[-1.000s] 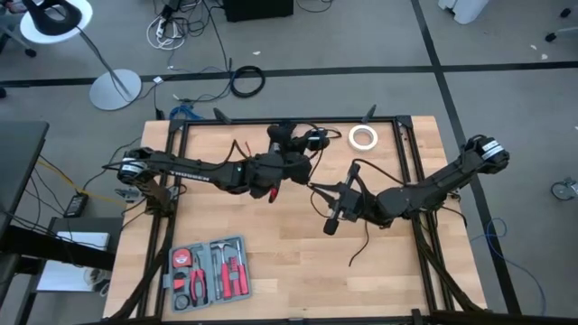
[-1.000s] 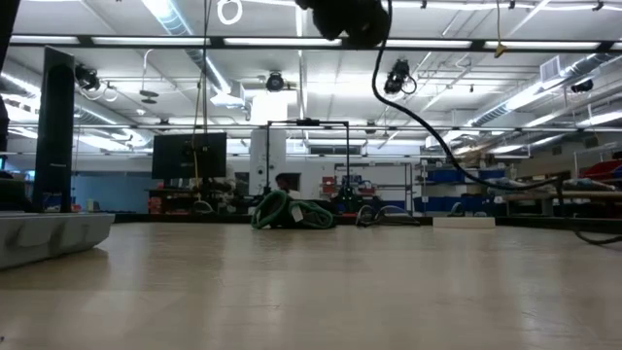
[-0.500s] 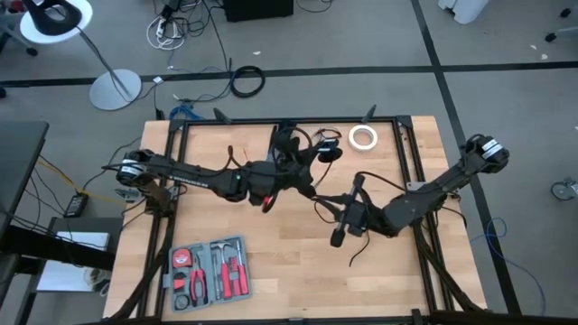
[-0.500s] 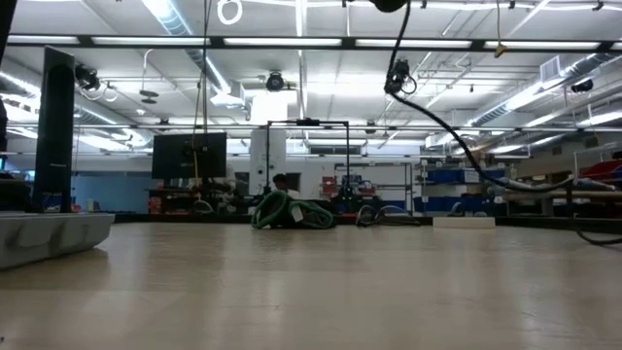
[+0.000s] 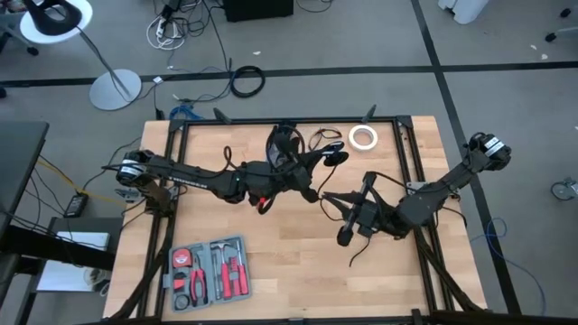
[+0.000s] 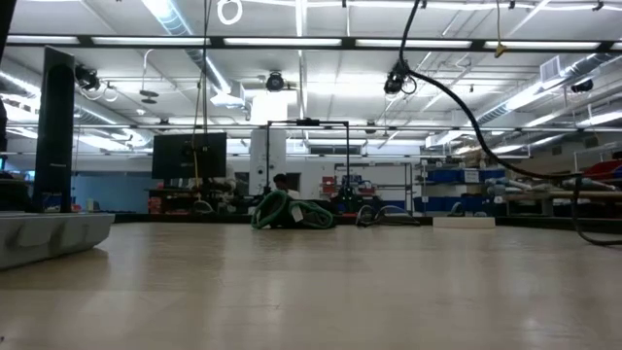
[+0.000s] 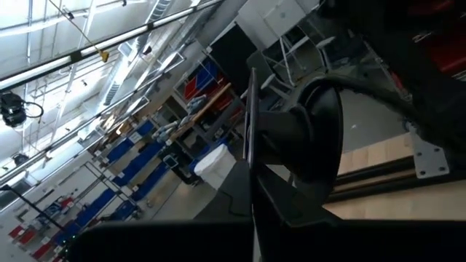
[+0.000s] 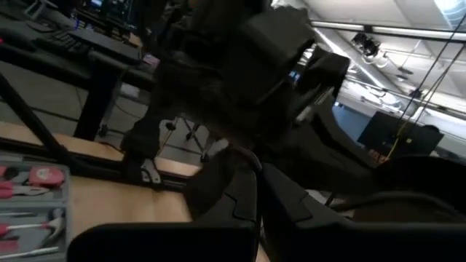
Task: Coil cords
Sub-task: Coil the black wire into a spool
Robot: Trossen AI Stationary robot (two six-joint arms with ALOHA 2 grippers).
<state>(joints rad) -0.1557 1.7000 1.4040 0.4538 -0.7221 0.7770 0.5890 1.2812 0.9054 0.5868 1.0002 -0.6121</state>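
Left end effector [image 5: 312,192] and right end effector [image 5: 330,198] both clamped on the cord [image 5: 285,144] mid-counter; wind evenly, keep tension, avoid snagging.

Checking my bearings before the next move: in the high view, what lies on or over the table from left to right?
Tool case → left gripper, shut on the cord → right gripper, shut on the same cord → white tape roll.

table [image 5: 271,262]: light wood, black frame | on it: white tape roll [image 5: 363,136] far edge; grey tool case [image 5: 210,271] near-left corner
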